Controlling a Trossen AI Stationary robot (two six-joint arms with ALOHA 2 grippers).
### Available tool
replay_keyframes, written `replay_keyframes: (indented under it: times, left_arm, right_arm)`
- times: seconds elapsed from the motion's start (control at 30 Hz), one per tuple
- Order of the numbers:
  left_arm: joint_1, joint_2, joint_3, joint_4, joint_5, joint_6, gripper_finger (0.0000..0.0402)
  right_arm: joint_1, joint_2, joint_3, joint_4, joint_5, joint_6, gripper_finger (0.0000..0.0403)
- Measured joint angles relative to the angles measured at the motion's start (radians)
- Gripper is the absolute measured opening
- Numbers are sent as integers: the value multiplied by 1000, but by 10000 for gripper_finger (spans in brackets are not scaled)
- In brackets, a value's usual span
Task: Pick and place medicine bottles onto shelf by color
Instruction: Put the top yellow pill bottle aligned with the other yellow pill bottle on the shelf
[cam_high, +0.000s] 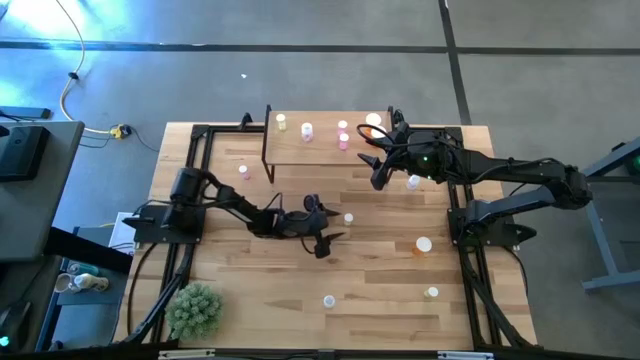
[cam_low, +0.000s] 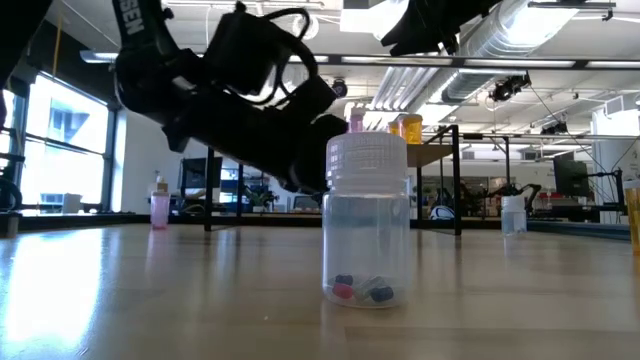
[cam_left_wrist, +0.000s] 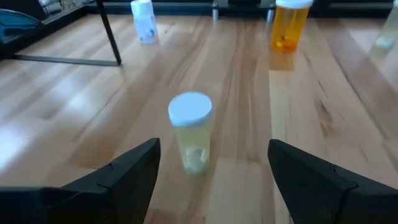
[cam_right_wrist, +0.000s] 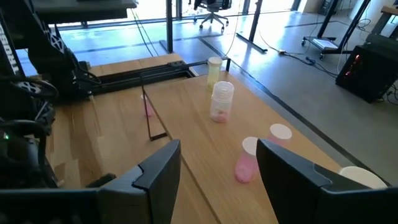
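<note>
The shelf (cam_high: 330, 150) stands at the table's far middle on thin black legs. On its top stand a yellow-green bottle (cam_right_wrist: 214, 70), a pale bottle (cam_right_wrist: 222, 102), two pink bottles (cam_right_wrist: 246, 163) and, at its right end, two orange ones (cam_high: 372, 122). My right gripper (cam_right_wrist: 217, 155) is open and empty above the shelf's right part, which also shows in the high view (cam_high: 372, 170). My left gripper (cam_left_wrist: 214, 155) is open low over the middle of the table (cam_high: 335, 240). A yellowish bottle with a white cap (cam_left_wrist: 190, 132) stands upright on the table just ahead of its fingertips, untouched.
Loose bottles stand on the table: an orange one (cam_left_wrist: 289, 25), a white one (cam_left_wrist: 144, 20), a pink one (cam_high: 243, 170) left of the shelf, and two near the front (cam_high: 328, 300) (cam_high: 432, 293). A spiky green plant (cam_high: 195, 308) stands at the near left corner.
</note>
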Motion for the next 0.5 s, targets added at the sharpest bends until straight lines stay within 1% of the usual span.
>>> replay_keyframes:
  times: [0.17,0.43,0.5]
  left_arm:
    - [20,52,53,1,9,-57,289]
    - [32,54,98,-1,7,-57,289]
    - [34,54,109,-7,30,-57,289]
  right_arm:
    - [0,0,0,-4,0,0,202]
    - [0,0,0,-11,0,0,202]
    - [0,0,0,-11,0,0,202]
